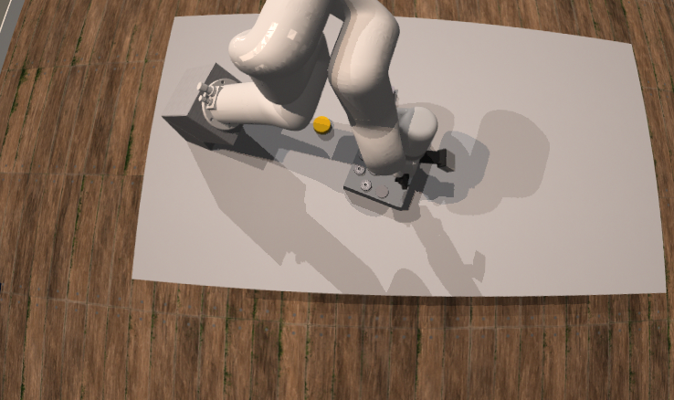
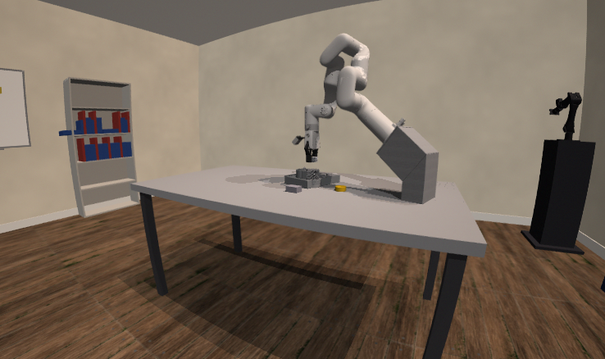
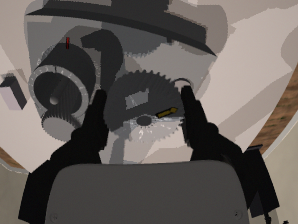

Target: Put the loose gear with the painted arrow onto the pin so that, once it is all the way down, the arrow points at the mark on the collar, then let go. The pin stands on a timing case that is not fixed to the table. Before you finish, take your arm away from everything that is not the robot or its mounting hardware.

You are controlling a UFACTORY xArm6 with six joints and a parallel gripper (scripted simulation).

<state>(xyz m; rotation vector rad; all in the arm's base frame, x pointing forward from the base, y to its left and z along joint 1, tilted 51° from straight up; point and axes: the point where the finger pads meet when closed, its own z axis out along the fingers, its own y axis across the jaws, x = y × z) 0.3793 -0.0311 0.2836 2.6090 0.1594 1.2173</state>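
A white robot arm is seen reaching over a grey table [image 2: 260, 202] from a slanted grey pedestal [image 2: 411, 169] at the table's right. The end effector [image 2: 311, 156] hangs above a grey timing case [image 2: 296, 180] near the middle of the table, clear of it in the exterior view. In the wrist view, a dark toothed gear [image 3: 143, 106] is clamped between the two black fingers, one pressed on each side of its rim. A yellow arrow [image 3: 166, 112] painted on the gear's face points to the right of that view. To the left of the held gear, a hollow round collar [image 3: 63, 86] is seen on the case below, with a small red mark [image 3: 68, 43] at its upper edge. Whether the gear is lined up over the pin cannot be told. A yellow disc [image 1: 321, 124] lies on the table near the case, on the pedestal side. A small grey block [image 2: 293, 188] rests just in front of the case. A bookshelf [image 2: 70, 147] stands by the far left wall.
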